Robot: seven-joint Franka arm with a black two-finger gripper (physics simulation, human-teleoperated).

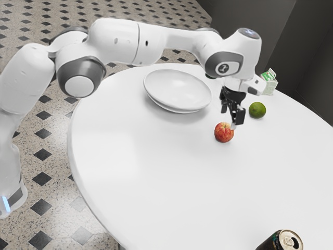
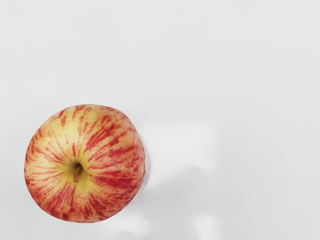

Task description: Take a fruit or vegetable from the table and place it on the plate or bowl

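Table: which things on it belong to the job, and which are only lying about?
For the job: apple, lime (either fruit would do), plate.
Lying about: carton, can.

The black jaws hang parted just above the red apple (image 1: pixel 224 132) on the white worktop (image 1: pixel 156 172). A white bowl (image 1: pixel 177 90) sits near; a lime (image 1: pixel 257 110) (green, round) lies beside what seems a small carton (image 1: pixel 269 81).
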